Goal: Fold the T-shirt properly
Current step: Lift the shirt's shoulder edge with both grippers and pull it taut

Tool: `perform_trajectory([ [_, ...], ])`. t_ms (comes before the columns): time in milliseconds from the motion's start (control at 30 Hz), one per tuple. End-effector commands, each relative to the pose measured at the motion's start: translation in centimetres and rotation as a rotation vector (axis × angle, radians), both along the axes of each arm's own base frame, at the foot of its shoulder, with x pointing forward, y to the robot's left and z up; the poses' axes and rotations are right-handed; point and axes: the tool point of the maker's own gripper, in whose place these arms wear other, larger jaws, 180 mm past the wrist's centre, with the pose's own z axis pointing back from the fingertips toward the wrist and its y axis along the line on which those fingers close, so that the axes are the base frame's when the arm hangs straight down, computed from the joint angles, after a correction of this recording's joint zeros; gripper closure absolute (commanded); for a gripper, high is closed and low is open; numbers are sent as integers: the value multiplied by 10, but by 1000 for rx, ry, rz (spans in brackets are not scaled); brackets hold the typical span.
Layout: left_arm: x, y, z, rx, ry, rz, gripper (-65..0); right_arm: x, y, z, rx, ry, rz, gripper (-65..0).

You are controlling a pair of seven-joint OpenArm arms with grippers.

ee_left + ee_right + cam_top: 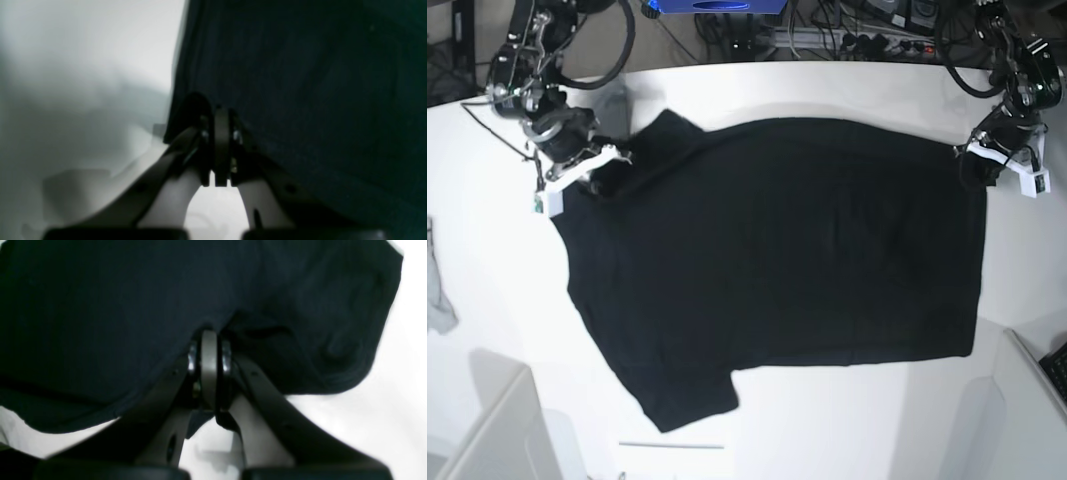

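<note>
The black T-shirt is spread out with its far edge held up off the white table, plain side up, with one sleeve at the front left. My right gripper is at the shirt's far left corner. In the right wrist view it is shut on bunched black cloth. My left gripper is at the shirt's far right corner. In the left wrist view it is shut, with the shirt's edge caught at its tips. No print shows.
A small grey-white cloth scrap lies at the table's left edge. A white box stands at the front left. A dark keyboard corner shows at the right edge. Cables and equipment run behind the table.
</note>
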Motion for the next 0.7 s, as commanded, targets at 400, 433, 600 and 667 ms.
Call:
perform_trajectory([
  [400, 28, 8, 18, 7, -74, 5, 0, 54, -17, 17, -36, -68, -72, 0],
  [433, 29, 8, 18, 6, -74, 6, 0, 57, -17, 16, -34, -66, -72, 0],
  [600, 29, 9, 18, 5, -73, 8, 0, 67, -17, 9, -20, -52, -75, 0],
  [667, 29, 9, 18, 6, -75, 8, 0, 71, -17, 8, -15, -50, -77, 0],
])
